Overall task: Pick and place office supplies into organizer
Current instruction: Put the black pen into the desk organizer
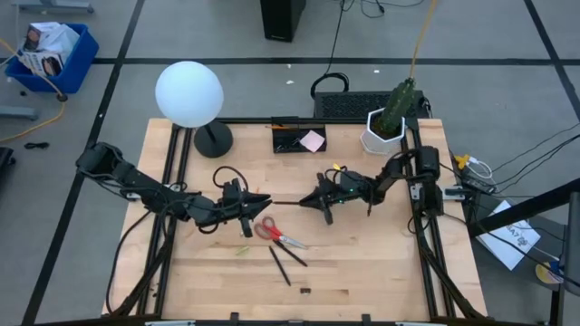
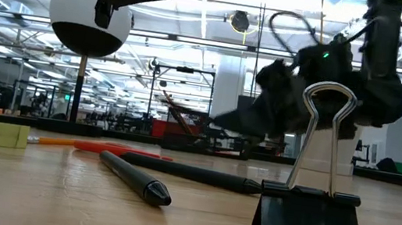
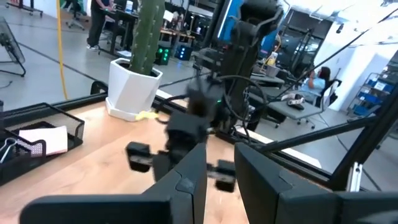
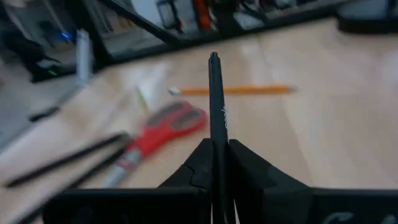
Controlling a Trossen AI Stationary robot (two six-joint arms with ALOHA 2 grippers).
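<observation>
Between the closed fingers of the right gripper a black pen points straight forward; the organizer lies behind it, nearer this arm than the left gripper, whose fingers stand apart, empty.

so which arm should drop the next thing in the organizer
Likely the right: its gripper is shut on a black pen and is nearer the organizer. The left gripper holds nothing.
</observation>
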